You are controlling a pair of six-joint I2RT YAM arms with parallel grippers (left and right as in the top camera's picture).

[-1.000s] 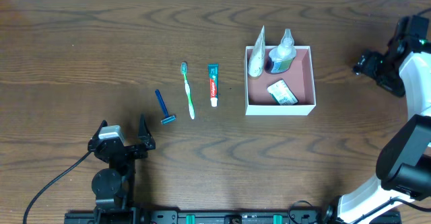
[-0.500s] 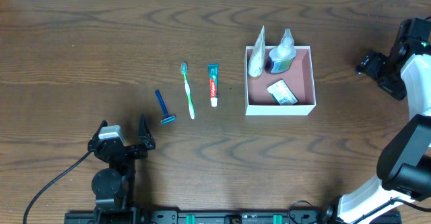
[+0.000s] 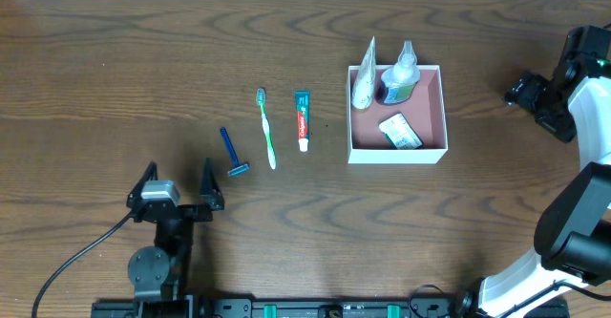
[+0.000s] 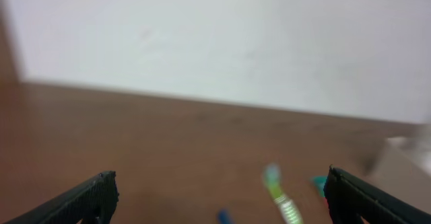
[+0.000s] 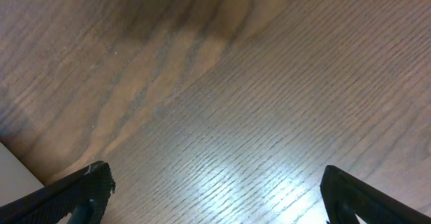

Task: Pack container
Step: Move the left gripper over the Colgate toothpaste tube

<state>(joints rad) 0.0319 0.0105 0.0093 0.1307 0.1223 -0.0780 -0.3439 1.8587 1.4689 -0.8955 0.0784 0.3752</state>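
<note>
Container: right of centre, partly filled, room to spare. Razor, toothbrush and toothpaste: lined up to its left, unpacked. Left claw: spread wide, empty, nearest the razor, which I judge my next pick. Right claw: spread, empty, parked clear beyond the container.

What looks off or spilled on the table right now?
Nothing spilled or damaged. Only oddity: the white tube is propped against the container's left wall, its tip rising above the rim. Razor, toothbrush and toothpaste lie tidy on the table, unpacked.
</note>
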